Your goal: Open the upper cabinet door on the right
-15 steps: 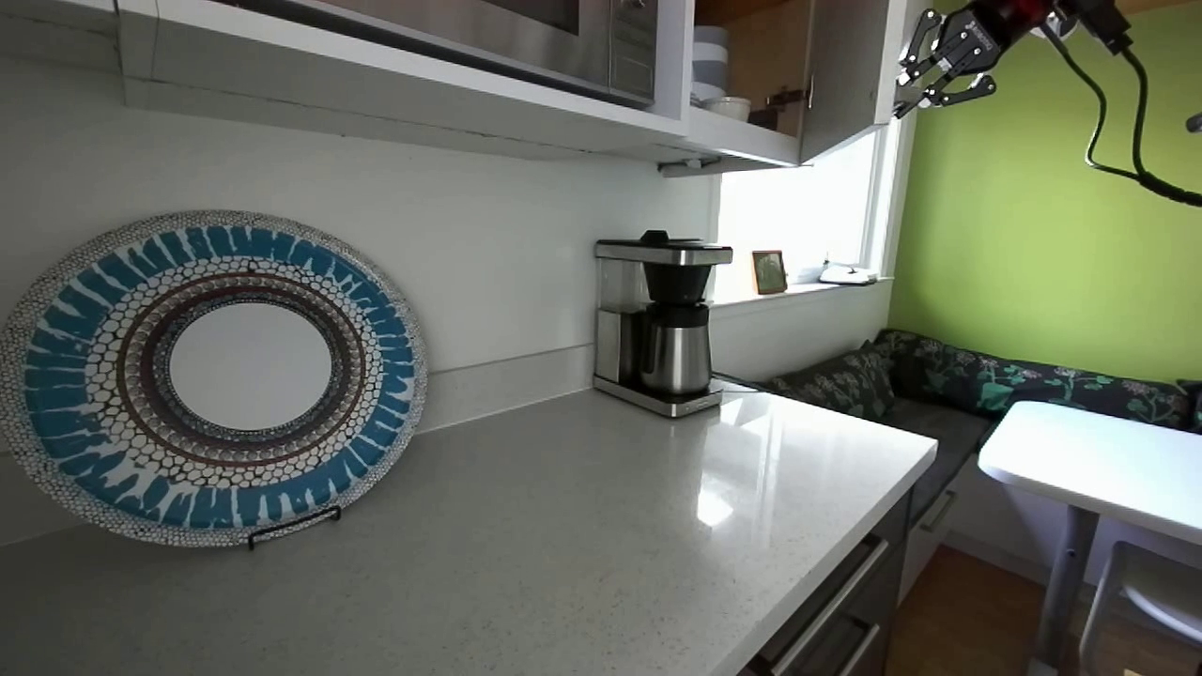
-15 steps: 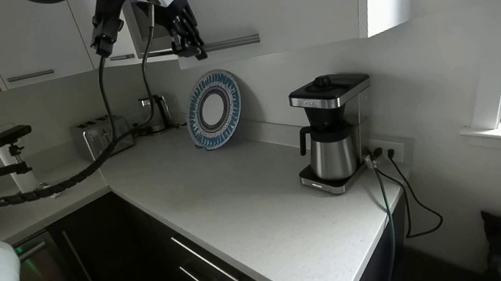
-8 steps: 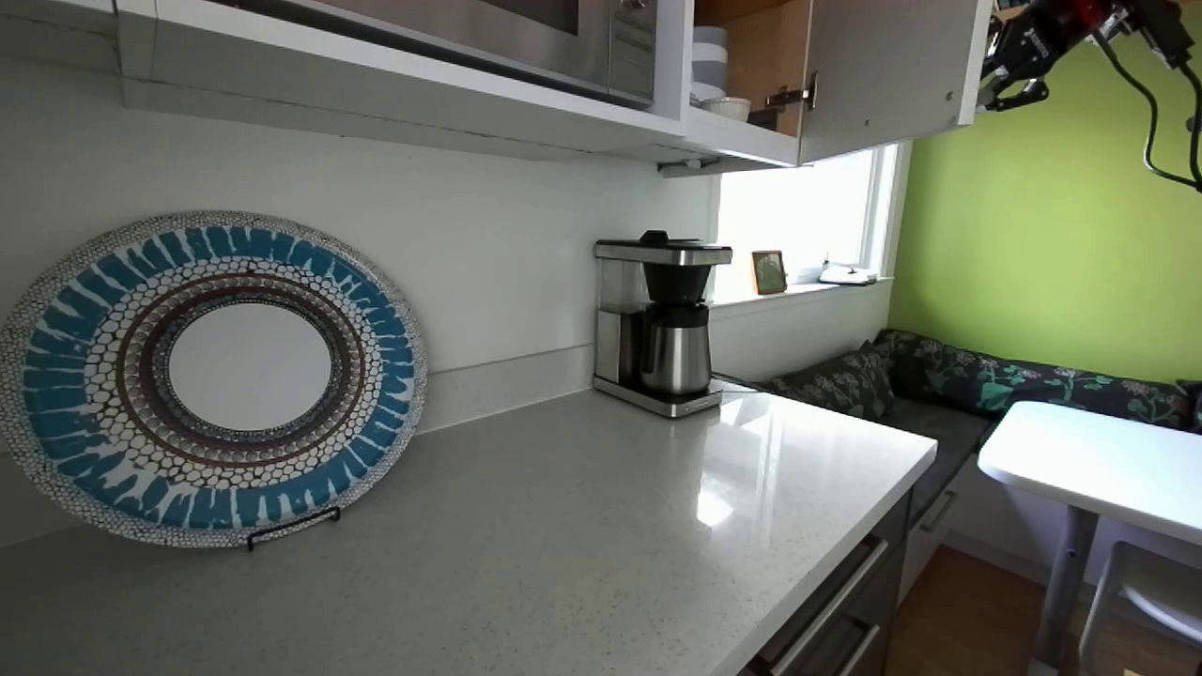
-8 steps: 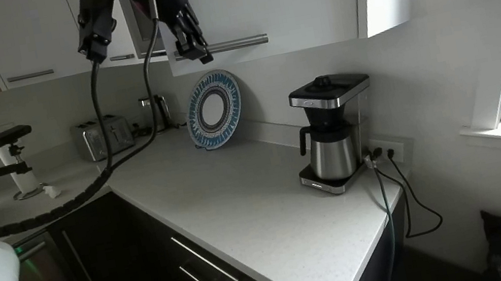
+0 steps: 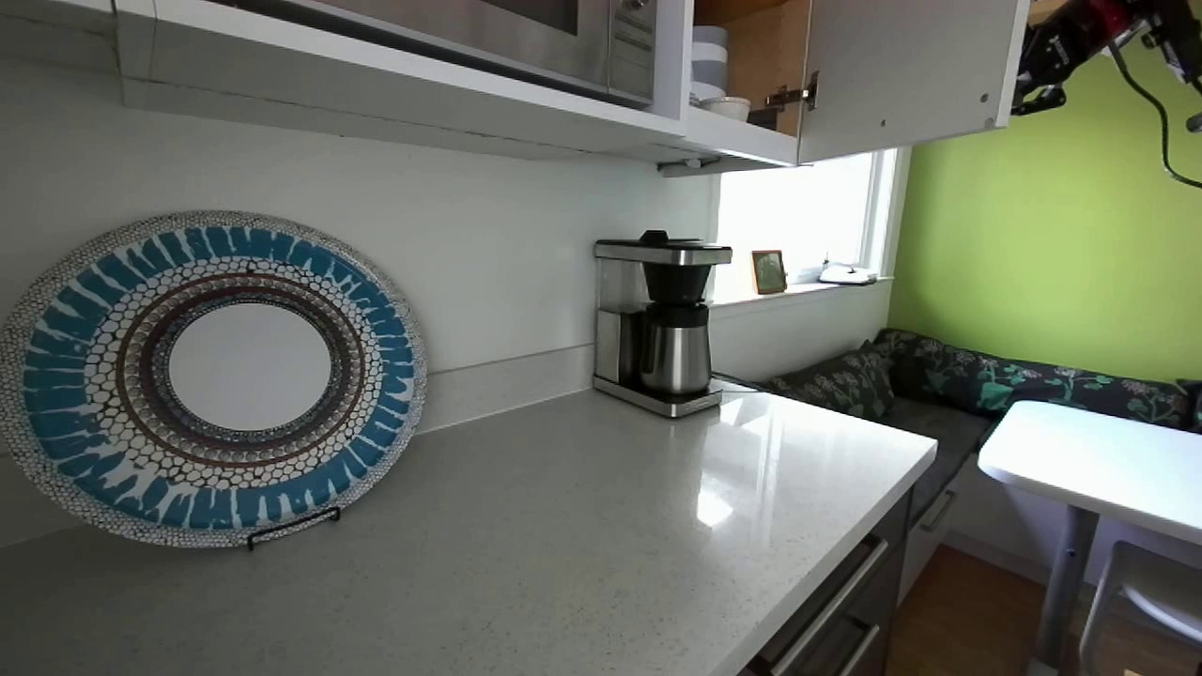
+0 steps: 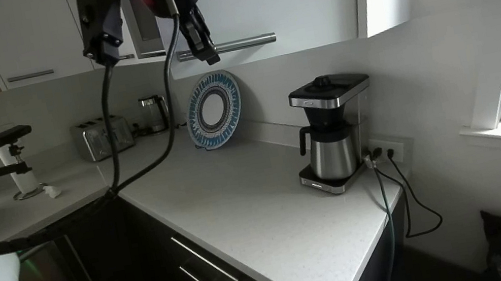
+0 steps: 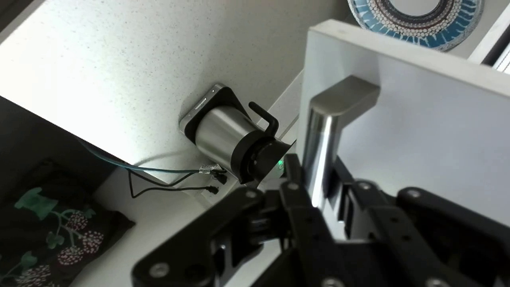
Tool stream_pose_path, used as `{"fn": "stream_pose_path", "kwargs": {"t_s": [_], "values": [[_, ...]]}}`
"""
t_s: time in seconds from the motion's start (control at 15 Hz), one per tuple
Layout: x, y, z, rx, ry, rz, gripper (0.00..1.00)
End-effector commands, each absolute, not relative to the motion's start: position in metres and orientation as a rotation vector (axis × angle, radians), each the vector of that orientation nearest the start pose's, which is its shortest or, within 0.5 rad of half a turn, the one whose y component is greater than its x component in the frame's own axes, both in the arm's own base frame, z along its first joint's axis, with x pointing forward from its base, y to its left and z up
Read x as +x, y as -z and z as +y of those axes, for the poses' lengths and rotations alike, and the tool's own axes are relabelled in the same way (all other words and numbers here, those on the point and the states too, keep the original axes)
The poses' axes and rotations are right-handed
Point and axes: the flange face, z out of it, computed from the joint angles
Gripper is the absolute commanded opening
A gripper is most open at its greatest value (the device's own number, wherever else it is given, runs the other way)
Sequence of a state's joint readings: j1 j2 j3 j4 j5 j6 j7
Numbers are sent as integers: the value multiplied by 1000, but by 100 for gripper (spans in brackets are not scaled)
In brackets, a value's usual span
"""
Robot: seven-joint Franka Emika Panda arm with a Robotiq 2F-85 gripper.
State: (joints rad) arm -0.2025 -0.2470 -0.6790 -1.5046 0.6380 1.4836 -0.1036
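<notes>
Green wall [image 5: 1071,291] stands beyond the pale countertop [image 5: 563,516], gripper [image 7: 316,169] clamped on the door handle [image 7: 342,97].

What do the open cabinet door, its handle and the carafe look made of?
Cabinet door: smooth white, perhaps laminate or painted board; no grain shows. Its handle: shiny metal, likely steel; bright lengthwise streaks. Coffee carafe: probably brushed stainless steel; soft grey sheen.

The cabinet door [image 5: 906,75] stands wider open than a second ago: in an exterior view its free edge reaches further right, and more of its inner face and its hinge [image 5: 796,96] shows. The gripper [image 6: 210,56] and the door's handle [image 6: 246,43] sit further right. The black cable [image 6: 171,116] hangs further right too, and its run toward the left dips lower.
</notes>
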Motion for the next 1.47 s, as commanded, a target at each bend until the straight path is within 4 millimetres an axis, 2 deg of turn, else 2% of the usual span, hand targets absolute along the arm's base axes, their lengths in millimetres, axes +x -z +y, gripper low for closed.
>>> {"fn": "stream_pose_path", "kwargs": {"t_s": [0.0,0.93,1.4], "values": [[327,-770,-387,-2340,701,808,5],[322,-768,-435,-2427,762,740,5],[321,-771,-445,-2413,760,700,5]]}}
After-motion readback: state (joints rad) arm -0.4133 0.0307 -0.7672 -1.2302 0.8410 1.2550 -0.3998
